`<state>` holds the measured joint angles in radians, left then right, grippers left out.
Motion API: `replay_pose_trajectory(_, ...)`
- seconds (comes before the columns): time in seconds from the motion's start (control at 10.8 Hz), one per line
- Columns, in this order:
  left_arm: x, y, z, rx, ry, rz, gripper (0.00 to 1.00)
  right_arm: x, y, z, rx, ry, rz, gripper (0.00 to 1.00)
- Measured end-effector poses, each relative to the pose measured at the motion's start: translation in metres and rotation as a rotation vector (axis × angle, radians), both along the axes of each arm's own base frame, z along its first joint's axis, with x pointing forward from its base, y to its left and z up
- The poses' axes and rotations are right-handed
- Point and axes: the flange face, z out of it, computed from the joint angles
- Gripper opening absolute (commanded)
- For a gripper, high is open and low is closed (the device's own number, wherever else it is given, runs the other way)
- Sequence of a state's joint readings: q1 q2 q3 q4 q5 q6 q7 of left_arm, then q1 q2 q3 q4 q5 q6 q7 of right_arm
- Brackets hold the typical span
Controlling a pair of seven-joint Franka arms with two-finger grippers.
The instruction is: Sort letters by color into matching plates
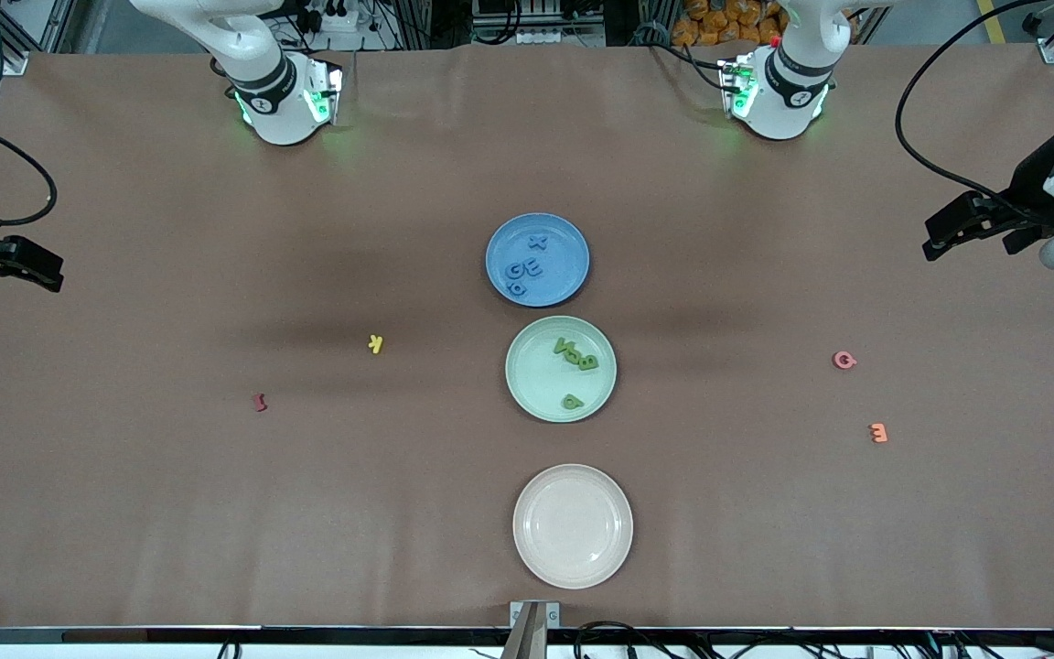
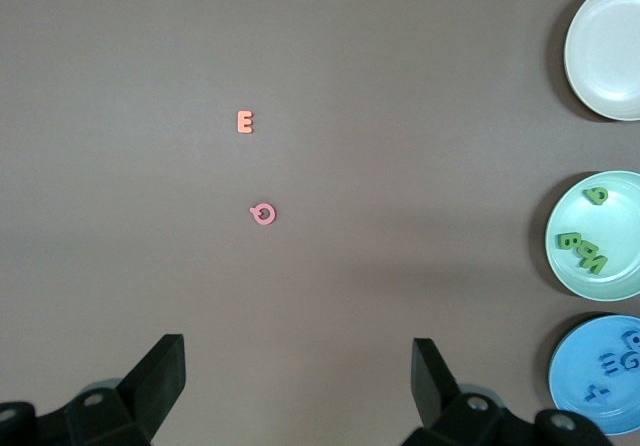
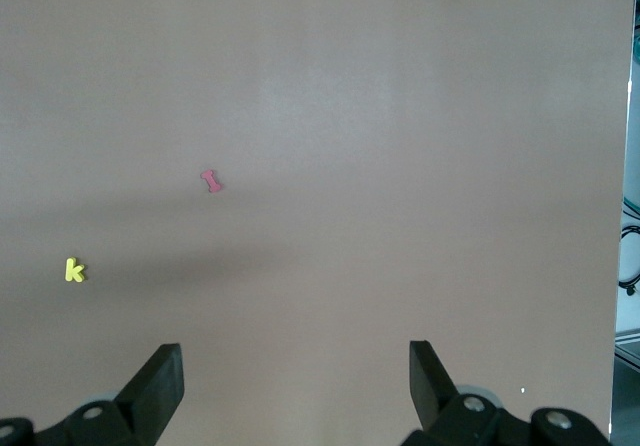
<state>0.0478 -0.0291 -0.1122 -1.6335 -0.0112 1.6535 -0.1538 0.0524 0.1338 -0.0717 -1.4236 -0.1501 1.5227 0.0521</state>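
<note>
Brown table (image 1: 216, 513), blue letters (image 1: 525, 268) in blue plate (image 1: 573, 243), green letters (image 1: 575, 355) in green plate (image 1: 532, 389), both claws apart.

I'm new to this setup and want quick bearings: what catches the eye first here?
Three round matte plates stand in a line mid-table: the medium blue plate holding blue letters, the pale mint green plate holding green letters, and nearest the front camera the bare cream-pink plate. Both pincers wait open at the table's ends.

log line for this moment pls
blue plate: four blue letters | green plate: four green letters | cream plate: bare | left hand: open | right hand: open
</note>
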Motion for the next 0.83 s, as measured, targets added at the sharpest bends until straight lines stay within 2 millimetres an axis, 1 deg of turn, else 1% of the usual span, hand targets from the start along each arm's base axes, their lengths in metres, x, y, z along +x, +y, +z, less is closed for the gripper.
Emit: replay_pose_trajectory(0.83,0.0009,0.0009,-0.0016,0.021,0.002,-0.003,1.00,-0.0013,-0.0001,0.0033,0.000,-0.007,0.000,1.00)
